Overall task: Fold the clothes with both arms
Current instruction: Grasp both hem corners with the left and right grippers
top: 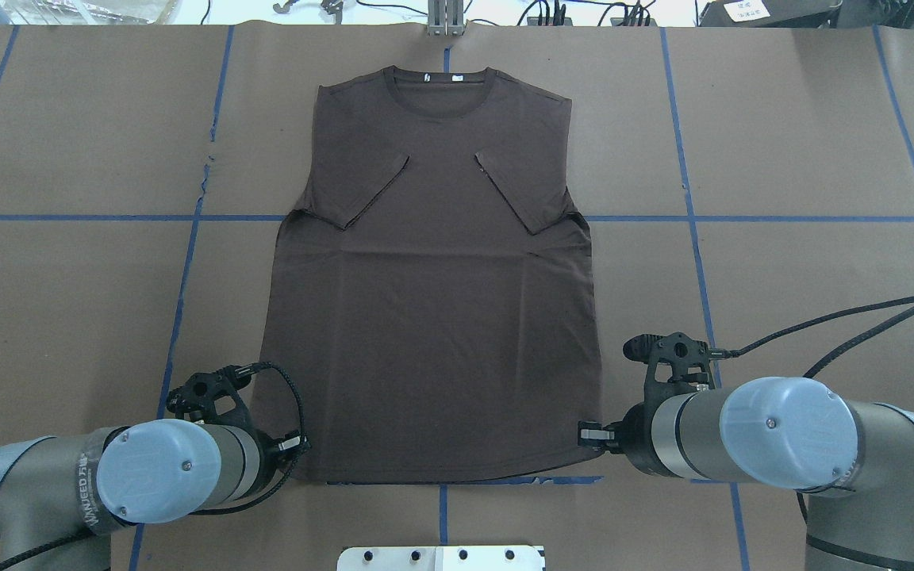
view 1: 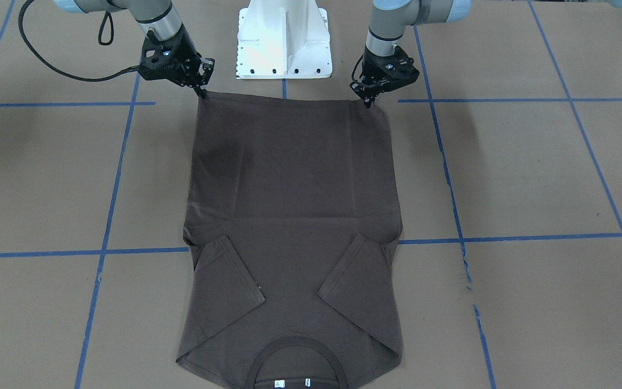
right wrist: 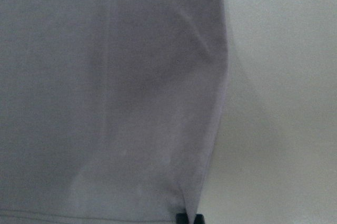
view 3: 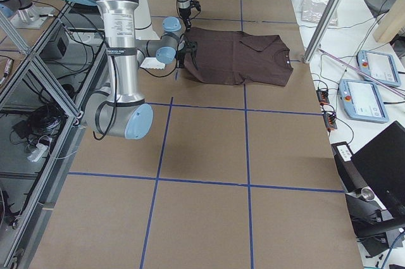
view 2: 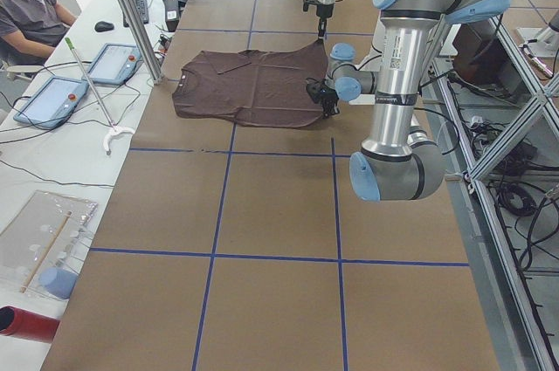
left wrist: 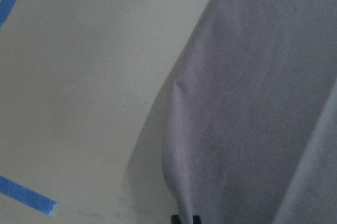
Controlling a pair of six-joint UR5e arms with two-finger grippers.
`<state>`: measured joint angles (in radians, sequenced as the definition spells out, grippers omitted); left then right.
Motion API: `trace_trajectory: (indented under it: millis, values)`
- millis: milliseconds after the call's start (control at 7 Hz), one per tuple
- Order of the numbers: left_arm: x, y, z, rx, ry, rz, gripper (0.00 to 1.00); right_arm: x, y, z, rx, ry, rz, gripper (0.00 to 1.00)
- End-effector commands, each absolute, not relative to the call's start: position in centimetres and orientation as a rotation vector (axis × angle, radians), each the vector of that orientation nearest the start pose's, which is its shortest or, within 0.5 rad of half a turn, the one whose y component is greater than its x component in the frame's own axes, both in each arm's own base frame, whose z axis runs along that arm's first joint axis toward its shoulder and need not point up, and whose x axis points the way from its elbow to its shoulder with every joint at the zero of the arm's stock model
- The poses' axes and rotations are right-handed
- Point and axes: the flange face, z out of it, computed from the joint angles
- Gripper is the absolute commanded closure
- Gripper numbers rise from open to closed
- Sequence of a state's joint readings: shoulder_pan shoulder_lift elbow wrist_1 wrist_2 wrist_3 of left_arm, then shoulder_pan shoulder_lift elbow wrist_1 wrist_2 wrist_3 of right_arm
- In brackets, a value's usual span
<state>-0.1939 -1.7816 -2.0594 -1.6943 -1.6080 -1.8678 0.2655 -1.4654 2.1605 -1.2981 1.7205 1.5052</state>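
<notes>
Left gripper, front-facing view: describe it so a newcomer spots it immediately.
Start at the white pedestal at top centre, above the brown T-shirt. The left gripper is the black one pinching the hem corner on the view's right; the right gripper, on the view's left, trails a long looping cable.

Brown paper-covered table (view 1: pixel 532 173) gridded with blue tape lines (view 1: pixel 511 237); white pedestal (view 1: pixel 284 38) just behind, between left gripper (view 1: pixel 367 101) and right gripper (view 1: pixel 202 93).

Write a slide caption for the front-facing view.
Left tool and right tool grip the T-shirt's hem corners, sleeves folded inward.
</notes>
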Motion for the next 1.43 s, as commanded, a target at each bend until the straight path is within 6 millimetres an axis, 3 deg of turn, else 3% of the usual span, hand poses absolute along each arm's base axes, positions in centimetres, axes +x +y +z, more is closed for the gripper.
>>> trace_trajectory:
  millis: [0, 143, 286, 429, 571, 714, 857, 1000, 1143, 1286]
  values:
    - [47.2, -22.7, 30.2, -0.073, 0.862, -0.442, 1.0, -40.5, -23.4, 30.7, -0.017, -0.988, 0.097, 1.0]
    - [45.3, -21.7, 28.5, -0.068, 0.85, -0.41, 1.0, -37.5, -21.9, 29.8, -0.058, -1.013, 0.067, 1.0]
    - [44.2, -17.5, 26.1, -0.102, 0.842, -0.326, 1.0, -36.7, -20.2, 29.2, -0.132, -1.028, 0.012, 1.0]
    - [43.7, -14.6, 24.7, -0.131, 0.861, -0.265, 1.0, -36.7, -18.6, 28.7, -0.201, -1.039, -0.038, 1.0]
    - [44.1, -13.1, 24.6, -0.146, 0.863, -0.233, 1.0, -36.3, -18.0, 28.1, -0.248, -1.053, -0.07, 1.0]
    - [44.0, -13.3, 24.2, -0.148, 0.871, -0.235, 1.0, -36.3, -18.3, 28.0, -0.246, -1.056, -0.065, 1.0]
    - [43.0, -14.8, 23.7, -0.124, 0.889, -0.235, 1.0, -36.1, -19.7, 28.1, -0.219, -1.06, -0.044, 1.0]
    - [41.4, -18.2, 22.3, -0.099, 0.926, -0.277, 1.0, -36.0, -22.6, 27.0, -0.155, -1.096, -0.018, 1.0]
    - [39.8, -22.2, 22.0, -0.055, 0.932, -0.291, 1.0, -35.5, -26.2, 26.5, -0.079, -1.115, 0.0, 1.0]
    - [38.5, -25.5, 20.9, 0.015, 0.953, -0.291, 1.0, -34.4, -30.4, 27.5, -0.016, -1.099, 0.034, 1.0]
